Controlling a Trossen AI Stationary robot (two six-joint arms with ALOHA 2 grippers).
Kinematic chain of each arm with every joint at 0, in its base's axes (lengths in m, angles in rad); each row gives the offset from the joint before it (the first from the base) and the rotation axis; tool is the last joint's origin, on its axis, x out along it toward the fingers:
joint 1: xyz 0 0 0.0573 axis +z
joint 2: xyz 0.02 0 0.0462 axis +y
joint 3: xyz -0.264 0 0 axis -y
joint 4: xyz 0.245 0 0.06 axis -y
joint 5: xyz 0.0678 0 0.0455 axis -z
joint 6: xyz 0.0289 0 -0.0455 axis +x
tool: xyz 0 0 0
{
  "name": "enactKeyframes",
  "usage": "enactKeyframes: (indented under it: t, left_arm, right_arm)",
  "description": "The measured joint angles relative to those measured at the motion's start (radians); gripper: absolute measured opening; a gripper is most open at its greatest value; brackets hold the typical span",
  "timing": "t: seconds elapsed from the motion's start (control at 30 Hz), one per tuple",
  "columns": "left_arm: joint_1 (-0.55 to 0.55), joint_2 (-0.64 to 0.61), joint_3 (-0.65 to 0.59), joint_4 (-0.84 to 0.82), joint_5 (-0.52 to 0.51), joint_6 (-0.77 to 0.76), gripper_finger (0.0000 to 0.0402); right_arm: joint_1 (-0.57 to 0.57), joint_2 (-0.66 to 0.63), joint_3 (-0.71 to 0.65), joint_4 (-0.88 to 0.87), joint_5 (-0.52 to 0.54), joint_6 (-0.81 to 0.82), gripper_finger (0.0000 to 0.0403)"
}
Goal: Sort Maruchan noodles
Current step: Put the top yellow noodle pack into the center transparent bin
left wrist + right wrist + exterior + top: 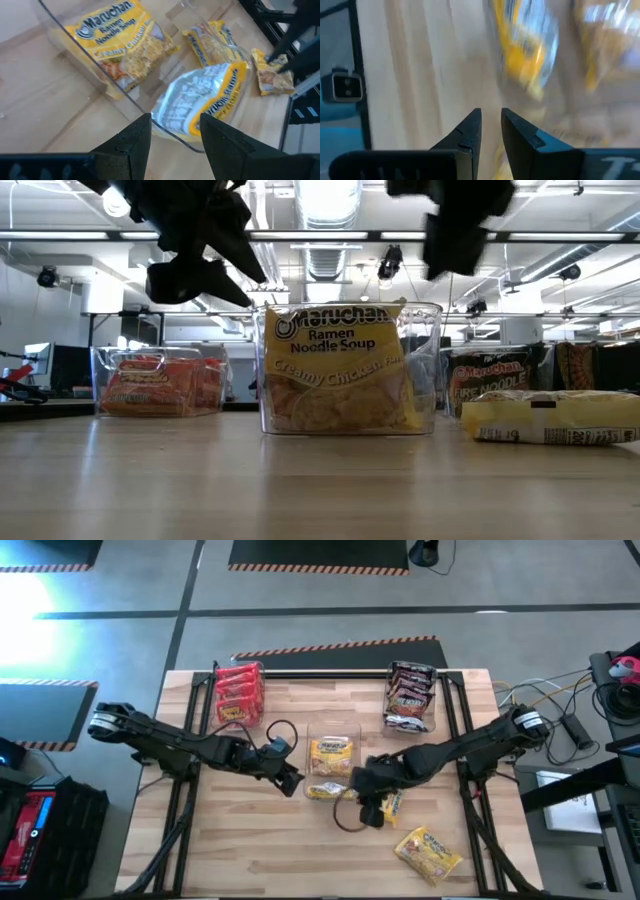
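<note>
Wooden table (200, 850), both arms over the middle, viewed from above.

Far left, at the back: clear bin (238, 693) holding red noodle packets (237, 690), standing on edge. Same bin shows at the left in the low view (160, 380).

Left arm reaches in from the left edge. Left gripper (290, 780) hangs just left of the middle bin, off the table surface. Fingers (131, 145) are parted with nothing between them; the wrist view looks through the gap onto the middle bin's rim and a yellow packet beyond.

Centre: clear middle bin (313, 730) with one yellow packet (331, 752) standing inside, its face reading "Creamy Chicken" (335, 370). A second yellow packet (328, 790) stands inside the bin, against its front wall; in the left wrist view it shows its silvery underside (200, 100).

Right gripper (372, 802) sits just right of that second packet, well above the table. Fingers (470, 132) stand close together with a narrow gap, gripping nothing that I can see. A small yellow packet (392, 805) lies below the gripper, not touching it.

Front right: another yellow packet (428, 850) flat on the table, apart from the rest.

Back right: clear bin (410, 698) with dark packets (410, 692) printed in red, stacked on edge.
</note>
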Motion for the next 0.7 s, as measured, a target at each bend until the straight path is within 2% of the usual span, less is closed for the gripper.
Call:
enactKeyframes:
  t: [0.23,0.3,0.43,0.7]
  left_arm:
    - [-0.042,0.000,0.000,0.011,-0.002,-0.002,0.0152]
    - [-0.048,0.000,0.000,0.011,-0.002,-0.002,0.0152]
    - [-0.054,0.000,-0.001,0.026,-0.003,0.002,0.0152]
    - [-0.117,-0.001,-0.001,0.137,-0.001,0.005,0.0152]
  right_arm:
    - [0.113,0.001,-0.007,-0.119,-0.029,0.223,0.0064]
    - [0.143,0.001,-0.011,-0.119,-0.002,0.286,0.0063]
    - [0.169,0.012,-0.063,-0.123,0.123,0.441,0.0063]
    - [0.166,0.013,-0.230,-0.104,0.157,0.656,0.0063]
